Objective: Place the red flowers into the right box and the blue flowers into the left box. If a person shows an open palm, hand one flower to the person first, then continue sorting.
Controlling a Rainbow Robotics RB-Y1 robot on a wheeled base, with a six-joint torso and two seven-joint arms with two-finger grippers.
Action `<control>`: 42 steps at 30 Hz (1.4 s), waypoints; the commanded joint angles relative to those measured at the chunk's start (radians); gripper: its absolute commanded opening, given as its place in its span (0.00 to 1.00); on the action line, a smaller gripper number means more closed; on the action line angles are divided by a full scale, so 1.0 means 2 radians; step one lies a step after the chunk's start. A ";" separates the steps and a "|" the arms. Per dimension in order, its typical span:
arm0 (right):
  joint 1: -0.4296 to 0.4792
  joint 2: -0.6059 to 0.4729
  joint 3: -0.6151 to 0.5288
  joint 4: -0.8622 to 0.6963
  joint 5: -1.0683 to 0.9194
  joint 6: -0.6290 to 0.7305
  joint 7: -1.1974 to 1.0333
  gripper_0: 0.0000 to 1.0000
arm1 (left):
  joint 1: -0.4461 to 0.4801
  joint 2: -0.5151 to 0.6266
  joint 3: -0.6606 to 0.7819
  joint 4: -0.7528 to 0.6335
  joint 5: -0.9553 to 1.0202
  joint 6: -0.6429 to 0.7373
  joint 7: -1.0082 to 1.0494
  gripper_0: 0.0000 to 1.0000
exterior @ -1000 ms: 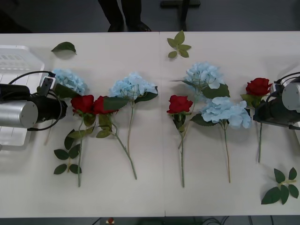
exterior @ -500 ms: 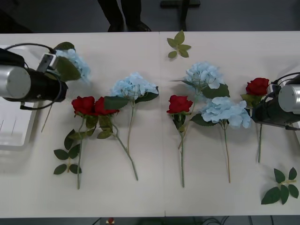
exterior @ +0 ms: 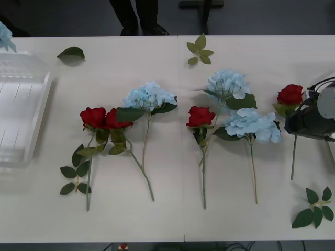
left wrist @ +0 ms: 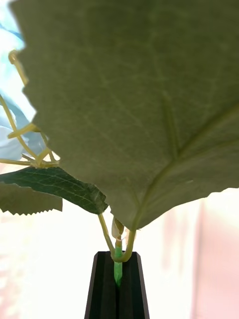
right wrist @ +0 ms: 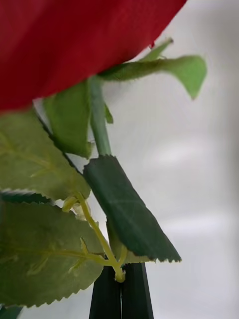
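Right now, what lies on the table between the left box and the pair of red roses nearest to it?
A sprig of green leaves: in the front view it lies between the left box and the pair of red roses.

You are looking down at a pale cream table [exterior: 167,219] made of two tops butted together, with a thin seam [exterior: 181,157] running front to back near its middle. Beyond its far edge lies a dark grey floor [exterior: 261,15], evenly and softly lit. A dark metal stand base [exterior: 201,5] sits on that floor. At the near edge, dark cables [exterior: 235,246] hang below the tabletop.
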 commanded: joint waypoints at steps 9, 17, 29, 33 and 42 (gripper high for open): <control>-0.009 -0.052 -0.105 -0.175 0.049 0.148 0.080 0.00 | 0.028 0.032 0.035 0.093 -0.075 -0.158 -0.054 0.00; -0.009 -0.106 -0.117 -0.167 0.106 0.146 0.151 0.00 | 0.028 0.031 0.015 0.140 -0.078 -0.210 -0.052 0.01; -0.015 -0.126 -0.116 -0.037 0.155 0.027 0.154 0.00 | 0.028 0.033 0.007 0.108 -0.015 -0.144 -0.057 0.74; -0.019 -0.126 -0.116 0.007 0.156 0.000 0.153 0.00 | 0.027 0.038 0.007 0.022 0.022 -0.033 -0.054 0.74; -0.024 -0.121 -0.095 0.087 0.150 -0.075 0.151 0.00 | 0.046 -0.008 -0.036 -0.132 0.094 0.088 0.018 0.74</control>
